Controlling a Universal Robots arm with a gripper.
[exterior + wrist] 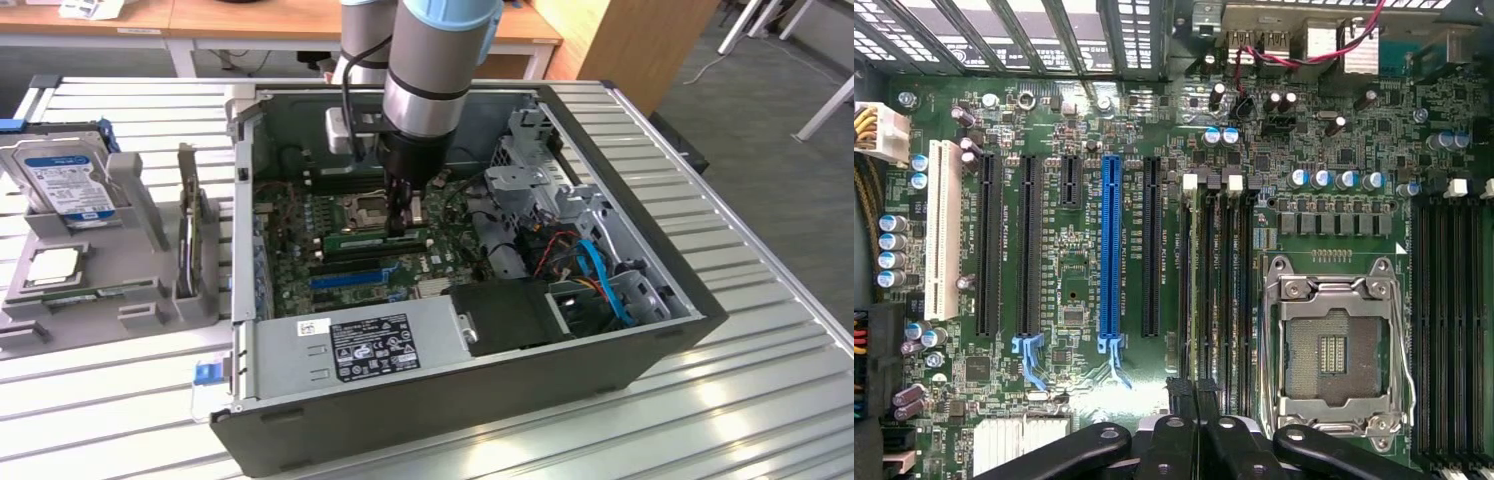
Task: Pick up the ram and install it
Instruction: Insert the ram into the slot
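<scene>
Inside the open computer case (667, 300), the ram (360, 241) is a narrow green stick standing on edge along the black memory slots (1214, 280), next to the empty processor socket (1334, 345). My gripper (404, 222) reaches straight down from above and is shut on the stick near its end on the exterior view's right. In the wrist view the two black fingers (1176, 398) stand close together over the slots. I cannot tell whether the stick sits fully in its slot.
A grey holder at the exterior view's left carries a silver hard drive (67, 180), a square processor chip (51, 265) and an upright card (194, 230). In the case, the power supply (360, 345) lies in front, with blue cables (601, 285) and the drive cage (534, 190) at the exterior view's right.
</scene>
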